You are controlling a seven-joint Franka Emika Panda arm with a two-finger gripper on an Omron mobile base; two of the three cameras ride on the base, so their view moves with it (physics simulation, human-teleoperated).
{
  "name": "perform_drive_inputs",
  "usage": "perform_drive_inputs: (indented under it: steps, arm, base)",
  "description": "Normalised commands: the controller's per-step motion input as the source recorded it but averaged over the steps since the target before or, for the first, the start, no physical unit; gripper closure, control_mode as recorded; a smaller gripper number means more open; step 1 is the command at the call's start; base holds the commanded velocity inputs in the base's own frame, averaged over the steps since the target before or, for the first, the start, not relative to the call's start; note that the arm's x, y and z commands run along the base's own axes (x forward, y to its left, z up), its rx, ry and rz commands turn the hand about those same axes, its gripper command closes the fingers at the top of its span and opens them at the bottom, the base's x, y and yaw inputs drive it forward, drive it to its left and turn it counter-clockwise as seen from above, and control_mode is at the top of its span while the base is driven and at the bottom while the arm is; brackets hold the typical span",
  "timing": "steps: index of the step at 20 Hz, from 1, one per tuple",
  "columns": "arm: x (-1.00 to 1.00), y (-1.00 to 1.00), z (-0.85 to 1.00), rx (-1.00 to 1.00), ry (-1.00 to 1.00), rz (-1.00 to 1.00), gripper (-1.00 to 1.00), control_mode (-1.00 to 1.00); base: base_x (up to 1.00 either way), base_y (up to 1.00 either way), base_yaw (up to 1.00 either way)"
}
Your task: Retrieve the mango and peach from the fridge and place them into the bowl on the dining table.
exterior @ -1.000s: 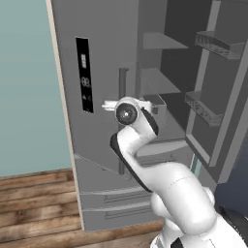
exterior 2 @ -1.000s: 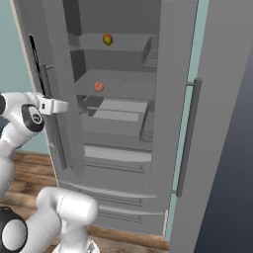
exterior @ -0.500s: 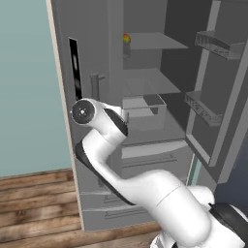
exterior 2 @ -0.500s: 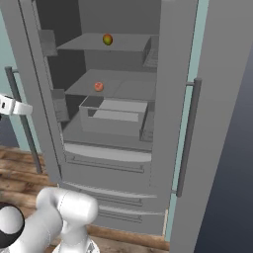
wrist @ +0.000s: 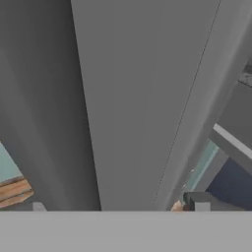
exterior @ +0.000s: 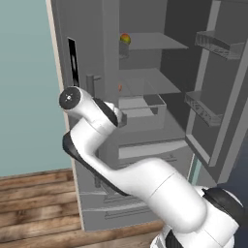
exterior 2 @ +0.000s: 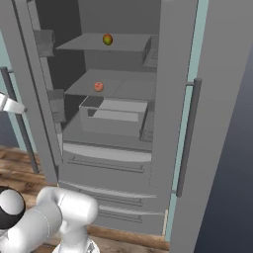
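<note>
The fridge (exterior: 160,97) stands with both doors swung open. The mango (exterior 2: 107,39) lies on the top shelf, also seen as the mango (exterior: 124,38). One shelf lower sits the peach (exterior 2: 99,87); just a sliver of the peach (exterior: 120,87) peeks past the left door's edge. My gripper (wrist: 117,207) is open, its fingertips (wrist: 197,202) far apart close to the grey face of the left door (wrist: 138,98). Part of the hand (exterior 2: 9,104) shows beside that door's bar handle (exterior 2: 21,123). The bowl and the dining table are out of view.
The left door (exterior: 94,53) with its black display panel (exterior: 73,60) stands nearly edge-on between my arm and the shelves. The right door (exterior: 218,97) carries bins. A clear drawer (exterior 2: 116,116) sits below the peach's shelf. Wooden floor (exterior: 34,208) lies below.
The left door has swung much wider, uncovering the shelves. My arm swept left with it, and the gripper went from shut on the door handle to open.
</note>
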Motion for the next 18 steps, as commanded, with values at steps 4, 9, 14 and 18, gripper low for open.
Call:
perform_drive_inputs:
  steps: [4, 9, 14, 18]
  arm:
    - [-1.0, 0.0, -0.27, 0.0, -0.33, 0.13, -1.0, -1.0]
    - [-1.0, -0.12, -0.04, 0.0, -0.45, 0.1, -1.0, -1.0]
    - [-1.0, 0.0, 0.42, 0.01, -0.31, 0.1, -1.0, -1.0]
    - [-1.0, 0.09, 0.64, 0.0, -0.14, 0.11, -1.0, -1.0]
  base:
    - [0.0, 0.0, 0.0]
    - [0.0, 0.0, 0.0]
    - [0.0, 0.0, 0.0]
    - [0.0, 0.0, 0.0]
